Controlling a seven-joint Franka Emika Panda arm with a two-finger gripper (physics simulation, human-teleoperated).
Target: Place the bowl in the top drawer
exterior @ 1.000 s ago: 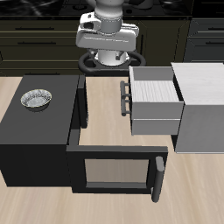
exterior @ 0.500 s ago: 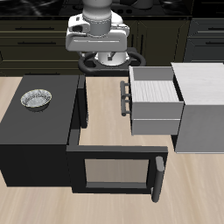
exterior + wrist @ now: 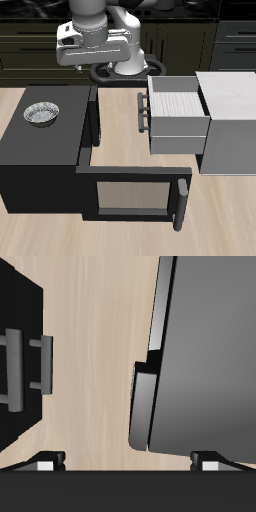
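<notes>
The bowl (image 3: 42, 114), small, silver-grey with a speckled rim, sits on top of the black cabinet (image 3: 40, 150). The top drawer (image 3: 178, 112) of the pale grey cabinet (image 3: 232, 120) is pulled out, showing its white ribbed inside and its dark bar handle (image 3: 142, 110). My gripper (image 3: 98, 58) hangs high at the table's back, behind the black cabinet's inner edge, away from the bowl and the drawer. In the wrist view my gripper (image 3: 126, 461) is open and empty, its fingertips (image 3: 45, 462) wide apart. The bowl is not in the wrist view; the handle (image 3: 22, 364) is.
The black cabinet's lower door (image 3: 130, 195) with a bar handle (image 3: 183, 203) stands open toward the table's front edge. The black cabinet's top (image 3: 205, 351) fills one side of the wrist view. Bare wooden table (image 3: 118, 125) lies between the cabinets.
My arm has swung sideways along the table's back, away from the drawer and toward the black cabinet's side. The bowl and the drawer have not moved.
</notes>
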